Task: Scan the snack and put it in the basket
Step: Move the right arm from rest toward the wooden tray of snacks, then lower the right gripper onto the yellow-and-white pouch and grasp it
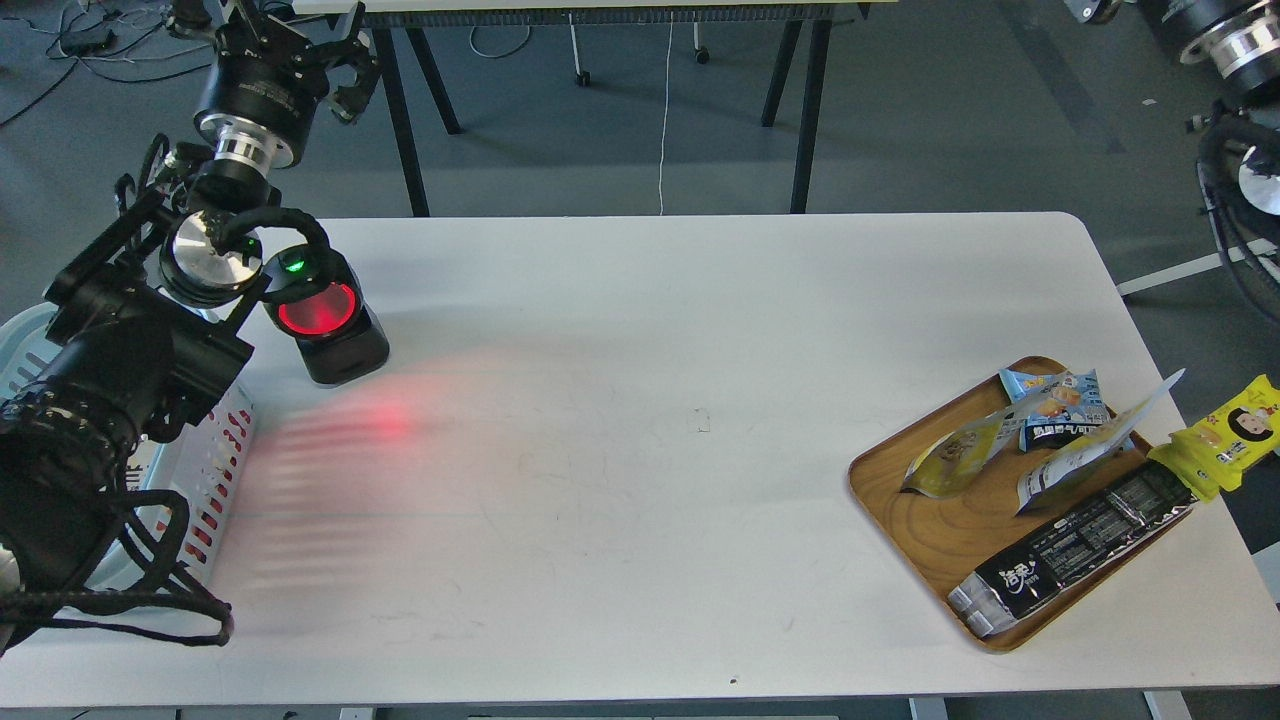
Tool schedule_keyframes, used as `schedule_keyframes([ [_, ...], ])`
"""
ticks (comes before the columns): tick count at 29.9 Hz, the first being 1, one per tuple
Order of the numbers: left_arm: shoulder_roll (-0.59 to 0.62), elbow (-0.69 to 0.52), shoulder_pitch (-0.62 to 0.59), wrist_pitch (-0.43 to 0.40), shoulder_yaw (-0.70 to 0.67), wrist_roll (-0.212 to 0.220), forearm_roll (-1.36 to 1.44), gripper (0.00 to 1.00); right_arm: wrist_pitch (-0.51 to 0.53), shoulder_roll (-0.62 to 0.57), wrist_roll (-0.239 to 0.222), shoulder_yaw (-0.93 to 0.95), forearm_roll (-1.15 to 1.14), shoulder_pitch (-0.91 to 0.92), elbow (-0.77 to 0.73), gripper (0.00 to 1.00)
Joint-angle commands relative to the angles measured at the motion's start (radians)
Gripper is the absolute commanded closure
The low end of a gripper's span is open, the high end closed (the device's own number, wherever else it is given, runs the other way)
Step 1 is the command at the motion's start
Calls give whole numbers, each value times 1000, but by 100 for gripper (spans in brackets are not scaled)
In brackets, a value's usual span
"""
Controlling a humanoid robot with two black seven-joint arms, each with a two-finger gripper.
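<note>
Our left black two-finger gripper (300,55) hangs beyond the white table's (640,400) far left corner, fingers spread, holding nothing. Our right gripper is out of view. The small yellow stand-up pouch (955,455) leans in the brown wooden tray (925,525) at right. The light blue slotted plastic basket (215,450) sits at left, beside the black scanner (330,330) glowing red.

Black arms (110,400) — silver rings, looped cables.

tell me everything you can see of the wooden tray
The wooden tray is a brown rounded rectangle with a raised rim and visible grain, lying flat and turned at an angle near the table's right edge. It holds the yellow snack pouch, a blue biscuit packet, a silvery pouch and a long black packet overhanging its rim.
</note>
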Motion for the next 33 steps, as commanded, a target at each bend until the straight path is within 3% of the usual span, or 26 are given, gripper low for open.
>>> schedule_keyframes([
  [1,-1,-1,3,0,0,-5,0,0,0,-21,0,-167,-123,153,114,1],
  [8,0,1,0,0,0,1,0,0,0,-26,0,-477,-453,458,409,1],
  [17,15,1,3,0,0,0,2,0,-188,-26,0,-826,-1040,696,768,1],
  [26,18,1,3,0,0,-3,2,0,-228,11,0,-1020,-1516,807,929,1],
  [33,29,1,6,0,1,-5,2,0,-306,13,0,-1184,-1836,772,939,2],
])
